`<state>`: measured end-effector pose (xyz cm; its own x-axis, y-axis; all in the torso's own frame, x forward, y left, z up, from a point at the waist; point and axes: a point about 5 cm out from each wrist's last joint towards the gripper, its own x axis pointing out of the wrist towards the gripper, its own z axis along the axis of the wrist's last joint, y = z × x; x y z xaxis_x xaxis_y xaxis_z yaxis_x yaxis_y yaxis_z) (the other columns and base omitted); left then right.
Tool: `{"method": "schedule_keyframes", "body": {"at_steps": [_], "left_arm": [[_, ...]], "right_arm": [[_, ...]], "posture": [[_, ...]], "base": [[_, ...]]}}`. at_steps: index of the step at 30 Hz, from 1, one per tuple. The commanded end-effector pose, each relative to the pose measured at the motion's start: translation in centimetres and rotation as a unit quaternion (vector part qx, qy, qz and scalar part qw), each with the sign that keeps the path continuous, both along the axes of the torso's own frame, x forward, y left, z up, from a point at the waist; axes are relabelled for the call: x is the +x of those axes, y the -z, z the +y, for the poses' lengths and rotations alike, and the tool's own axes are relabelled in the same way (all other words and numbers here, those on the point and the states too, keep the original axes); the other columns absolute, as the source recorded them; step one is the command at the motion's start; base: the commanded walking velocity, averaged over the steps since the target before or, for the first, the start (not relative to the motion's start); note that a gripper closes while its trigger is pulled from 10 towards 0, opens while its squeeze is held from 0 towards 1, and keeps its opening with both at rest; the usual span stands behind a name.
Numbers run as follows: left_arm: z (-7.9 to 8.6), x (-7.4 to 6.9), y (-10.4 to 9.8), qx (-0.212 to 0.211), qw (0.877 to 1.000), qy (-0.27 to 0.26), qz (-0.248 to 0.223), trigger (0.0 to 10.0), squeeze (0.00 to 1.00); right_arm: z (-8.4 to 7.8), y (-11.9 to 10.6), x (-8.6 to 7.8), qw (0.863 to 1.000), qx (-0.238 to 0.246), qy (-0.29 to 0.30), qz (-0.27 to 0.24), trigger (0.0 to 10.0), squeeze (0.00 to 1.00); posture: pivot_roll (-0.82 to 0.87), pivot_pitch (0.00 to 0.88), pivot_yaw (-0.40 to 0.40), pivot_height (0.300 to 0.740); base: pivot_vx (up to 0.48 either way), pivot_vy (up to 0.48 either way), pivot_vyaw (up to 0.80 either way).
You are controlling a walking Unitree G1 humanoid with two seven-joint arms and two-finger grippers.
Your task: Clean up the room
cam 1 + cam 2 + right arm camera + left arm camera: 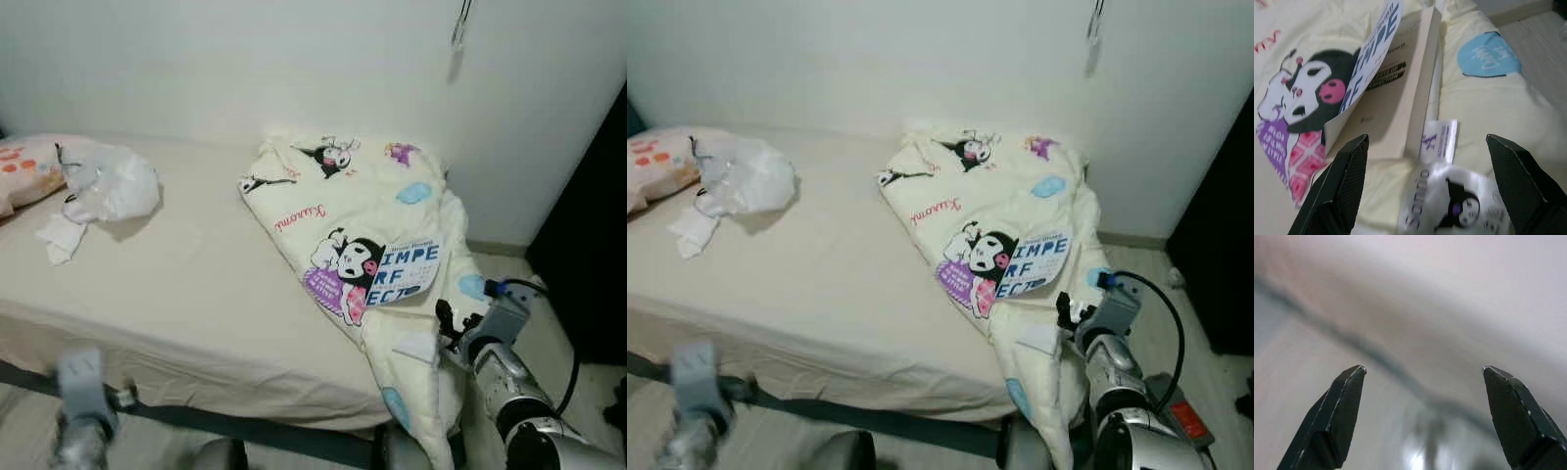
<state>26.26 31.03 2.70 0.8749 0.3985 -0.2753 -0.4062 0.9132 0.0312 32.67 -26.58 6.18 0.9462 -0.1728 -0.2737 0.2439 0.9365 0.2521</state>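
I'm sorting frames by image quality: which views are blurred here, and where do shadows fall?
Left wrist view: background smeared, only the open left gripper fingertips sharp. Head views: left arm blurred at the bed edge; white plastic bag casts a soft shadow. Right wrist view: book sharp, label nearest the open right gripper blurred.

A bed (196, 294) spans the scene, with a wall (245, 59) behind it. At its far left lies a pillow (24, 166), a plastic bag (113, 181) just right of it. On the right, a quilt (362, 196) drapes over the near edge; a book (407, 269) lies on it, the right hand (453, 328) near it
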Motion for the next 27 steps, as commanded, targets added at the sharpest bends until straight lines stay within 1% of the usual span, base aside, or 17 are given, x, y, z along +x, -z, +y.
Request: {"method": "schedule_keyframes", "body": {"at_steps": [1, 3, 5, 6, 8, 10, 13, 14, 15, 16, 18, 20, 23, 24, 25, 26, 27], "left_arm": [[1.2, 0.3, -1.6, 0.011, 0.999, 0.004, -0.038, 10.0, 0.0], [1.2, 0.3, -1.6, 0.011, 0.999, 0.004, -0.038, 10.0, 0.0], [2.1, 0.6, -3.0, 0.035, 0.997, 0.019, -0.059, 10.0, 0.0], [2.3, 0.3, -3.1, 0.044, 0.997, 0.029, -0.059, 10.0, 0.0], [2.3, -0.4, -2.6, 0.055, 0.996, 0.045, -0.048, 10.0, 0.0], [2.3, -0.8, -2.4, 0.057, 0.996, 0.048, -0.045, 10.0, 0.0], [1.6, -2.2, -1.1, 0.06, 0.995, 0.073, -0.027, 10.0, 0.0], [1.6, -2.2, -1.1, 0.06, 0.995, 0.073, -0.027, 10.0, 0.0], [1.1, -2.9, -0.3, 0.055, 0.995, 0.086, -0.013, 10.0, 0.0], [0.4, -3.7, 0.6, 0.052, 0.993, 0.106, 0.002, 10.0, 0.0], [-0.8, -4.8, 1.8, 0.051, 0.989, 0.136, 0.023, 10.0, 0.0], [-1.2, -5.2, 2.2, 0.052, 0.987, 0.148, 0.029, 10.0, 0.0], [-2.0, -6.8, 3.1, 0.047, 0.983, 0.17, 0.049, 10.0, 0.0], [-2.0, -6.8, 3.1, 0.047, 0.983, 0.17, 0.049, 10.0, 0.0], [-2.1, -7.2, 3.3, 0.047, 0.982, 0.175, 0.055, 10.0, 0.0], [-2.2, -7.6, 3.4, 0.047, 0.981, 0.179, 0.061, 10.0, 0.0], [-2.2, -7.8, 3.5, 0.047, 0.98, 0.181, 0.065, 10.0, 0.0]], "right_arm": [[-0.2, -1.2, 0.6, 0.999, 0.008, 0.001, -0.036, 10.0, 0.0], [-0.2, -1.2, 0.6, 0.999, 0.008, 0.001, -0.036, 10.0, 0.0], [-0.4, -2.1, 1.0, 0.997, 0.029, 0.001, -0.067, 10.0, 0.0], [-0.5, -2.7, 1.2, 0.996, 0.04, 0.001, -0.083, 10.0, 0.0], [-0.6, -3.7, 1.8, 0.993, 0.053, -0.001, -0.107, 10.0, 0.0], [-0.6, -4.0, 1.9, 0.992, 0.054, -0.002, -0.112, 10.0, 0.0], [-0.2, -6.6, 3.2, 0.981, 0.085, -0.022, -0.174, 10.0, 0.0], [-0.2, -6.6, 3.2, 0.981, 0.085, -0.022, -0.174, 10.0, 0.0], [0.3, -7.6, 3.7, 0.971, 0.113, -0.039, -0.208, 10.0, 0.0], [1.0, -8.4, 4.1, 0.964, 0.126, -0.058, -0.227, 10.0, 0.0], [2.0, -9.1, 4.6, 0.957, 0.133, -0.08, -0.245, 10.0, 0.0], [2.3, -9.2, 4.7, 0.956, 0.132, -0.085, -0.247, 10.0, 0.0], [2.3, -9.0, 4.8, 0.959, 0.14, -0.062, -0.24, 10.0, 0.0], [2.3, -9.0, 4.8, 0.959, 0.14, -0.062, -0.24, 10.0, 0.0], [2.4, -8.8, 4.8, 0.962, 0.137, -0.054, -0.23, 10.0, 0.0], [2.4, -8.1, 4.9, 0.976, 0.105, -0.034, -0.186, 10.0, 0.0], [2.4, -7.7, 4.9, 0.984, 0.079, -0.021, -0.156, 10.0, 0.0]], "posture": [[0.03, 0.121, 0.014, 0.54], [0.03, 0.121, 0.014, 0.54], [0.06, 0.167, 0.04, 0.53], [0.07, 0.197, 0.053, 0.525], [0.09, 0.213, 0.063, 0.515], [0.09, 0.217, 0.064, 0.51], [0.12, 0.261, 0.071, 0.495], [0.12, 0.261, 0.071, 0.495], [0.13, 0.275, 0.079, 0.495], [0.14, 0.29, 0.09, 0.495], [0.14, 0.305, 0.098, 0.495], [0.14, 0.305, 0.099, 0.495], [0.15, 0.315, 0.105, 0.495], [0.15, 0.315, 0.105, 0.495], [0.15, 0.312, 0.107, 0.495], [0.16, 0.319, 0.112, 0.495], [0.16, 0.319, 0.112, 0.495]], "base": [[0.0, 0.0, 0.0], [0.0, 0.0, 0.0], [0.0, 0.0, 0.0], [0.0, 0.0, 0.0], [0.0, 0.0, 0.0], [0.0, 0.0, 0.0], [0.0, 0.0, 0.0], [0.0, 0.0, 0.0], [0.0, 0.0, 0.0], [0.0, 0.0, 0.0], [0.0, 0.0, 0.0], [0.0, 0.0, 0.0], [0.0, 0.0, 0.0], [0.0, 0.0, 0.0], [0.0, 0.0, 0.0], [0.0, 0.0, 0.0], [0.0, 0.0, 0.0]]}}
